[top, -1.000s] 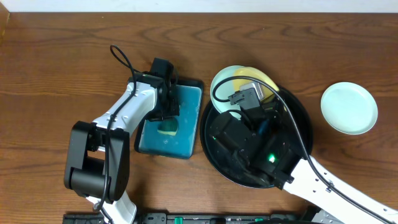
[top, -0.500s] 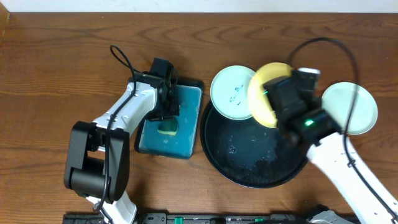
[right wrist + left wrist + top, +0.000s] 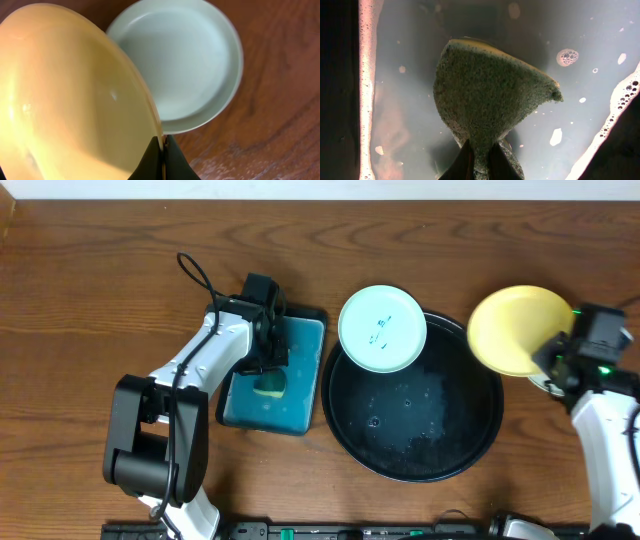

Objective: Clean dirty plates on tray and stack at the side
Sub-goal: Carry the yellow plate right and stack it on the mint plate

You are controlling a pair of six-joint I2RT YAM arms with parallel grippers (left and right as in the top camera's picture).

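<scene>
So, the yellow plate (image 3: 512, 330) is pinched at its rim by the right fingers (image 3: 150, 162) and held tilted above a mint plate (image 3: 190, 65) on the desk (image 3: 100, 280), right of the black tray (image 3: 480, 440). A sponge (image 3: 485, 95) is clamped in the left fingers (image 3: 462, 162).

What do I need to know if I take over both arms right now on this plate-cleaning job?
Left gripper: shut on the sponge, over the soapy teal tray.
Right gripper: shut on the rim of the yellow plate, holding it tilted above the plain mint plate on the table, right of the black tray.
Scribbled mint plate: on the black tray's upper-left rim, ink showing.
Done: plain mint plate set aside.
Left: stack the yellow plate, then clean and stack the scribbled one.
</scene>
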